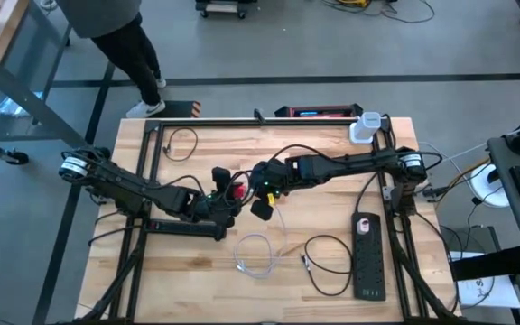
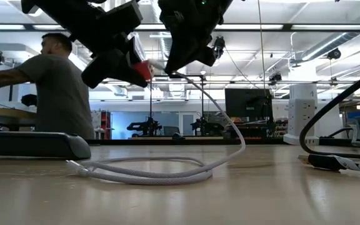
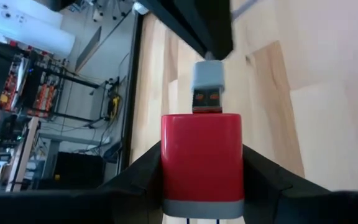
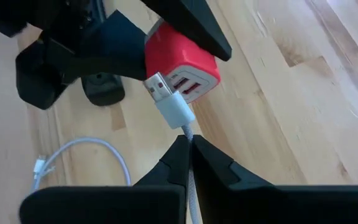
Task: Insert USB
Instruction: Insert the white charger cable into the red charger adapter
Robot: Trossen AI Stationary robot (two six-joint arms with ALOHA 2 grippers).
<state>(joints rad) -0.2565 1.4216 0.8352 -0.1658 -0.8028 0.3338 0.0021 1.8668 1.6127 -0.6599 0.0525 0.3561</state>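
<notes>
A red charger block [image 3: 202,158] with a grey back band sits between the fingers of my left gripper [image 1: 233,191], lifted above the table's middle; its two ports [image 4: 188,87] face my right arm. My right gripper [image 4: 189,146] is shut on a white braided cable, whose grey USB plug [image 4: 169,99] stands just in front of the block's port face [image 3: 207,93]. Whether the plug's metal tip touches the block, I cannot tell. The rest of the cable hangs down and loops on the table [image 2: 149,170]. My left gripper pinches the red block by its two opposite side faces [image 3: 166,168] between its two fingers. The block is lifted clear of the table [image 2: 141,69], port face toward the plug. My right gripper pinches the white cable [image 4: 188,138] just behind the grey plug housing, fingers lying along the cable. The plug sticks out past the fingertips toward the block, and the cable trails slack down to the table.
A black power strip [image 1: 368,255] lies at the right, a black cable loop [image 1: 328,262] beside it. A white charger [image 1: 365,128] stands at the far right edge. A dark flat bar [image 2: 30,145] lies at the left. A person [image 2: 58,87] stands beyond the far left corner.
</notes>
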